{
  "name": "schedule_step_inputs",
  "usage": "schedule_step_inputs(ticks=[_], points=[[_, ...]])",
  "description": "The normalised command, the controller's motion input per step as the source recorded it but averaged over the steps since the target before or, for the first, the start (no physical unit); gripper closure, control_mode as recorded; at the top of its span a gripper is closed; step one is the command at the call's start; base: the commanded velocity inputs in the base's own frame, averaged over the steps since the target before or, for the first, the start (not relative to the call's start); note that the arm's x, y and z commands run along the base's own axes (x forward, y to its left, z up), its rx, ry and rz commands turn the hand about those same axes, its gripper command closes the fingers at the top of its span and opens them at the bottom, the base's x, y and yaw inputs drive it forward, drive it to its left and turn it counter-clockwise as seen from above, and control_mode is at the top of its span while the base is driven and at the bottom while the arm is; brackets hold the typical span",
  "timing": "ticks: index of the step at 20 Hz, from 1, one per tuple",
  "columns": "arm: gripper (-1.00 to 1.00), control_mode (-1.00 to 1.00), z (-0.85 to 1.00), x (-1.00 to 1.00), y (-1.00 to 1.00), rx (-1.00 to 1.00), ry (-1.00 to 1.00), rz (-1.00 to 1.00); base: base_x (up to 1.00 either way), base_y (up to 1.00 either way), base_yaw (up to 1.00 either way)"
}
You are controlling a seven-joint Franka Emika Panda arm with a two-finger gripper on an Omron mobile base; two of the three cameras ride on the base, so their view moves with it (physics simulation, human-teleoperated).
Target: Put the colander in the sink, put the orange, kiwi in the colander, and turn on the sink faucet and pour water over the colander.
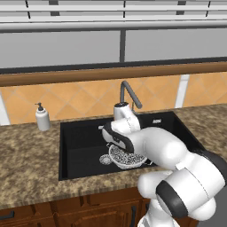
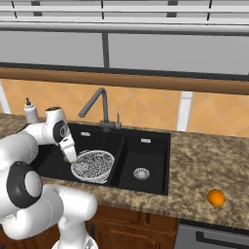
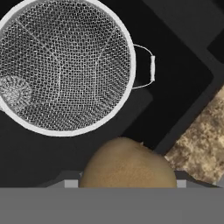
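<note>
While fingers clamp fuzzy oval kiwi | round mesh colander — black sink

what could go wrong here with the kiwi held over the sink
1. The kiwi sits between the fingers but off to the side of the colander, not over its bowl; released now it would likely land on the black sink floor.
2. The colander's rim and side handle lie close below, so a careless move across could nudge it.
3. The orange rests near the counter front edge and might roll off.
</note>
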Motion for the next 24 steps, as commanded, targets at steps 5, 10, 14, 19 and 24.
schedule_step_inputs(ticks=[5,10,14,19,24], points=[[1.0,-1.0,-0.48,0.29,-0.04,-0.06,0.0,0.17,0.0,0.0,0.0],[1.0,-1.0,-0.54,0.38,-0.22,-0.01,0.0,0.12,0.0,0.0,0.0],[1.0,-1.0,-0.36,0.47,-0.13,0.0,0.0,0.11,0.0,0.0,0.0],[1.0,-1.0,-0.26,0.42,0.0,0.0,0.0,0.06,0.0,0.0,0.0],[1.0,-1.0,-0.44,0.29,-0.06,0.0,-0.03,0.04,0.0,0.0,0.0]])
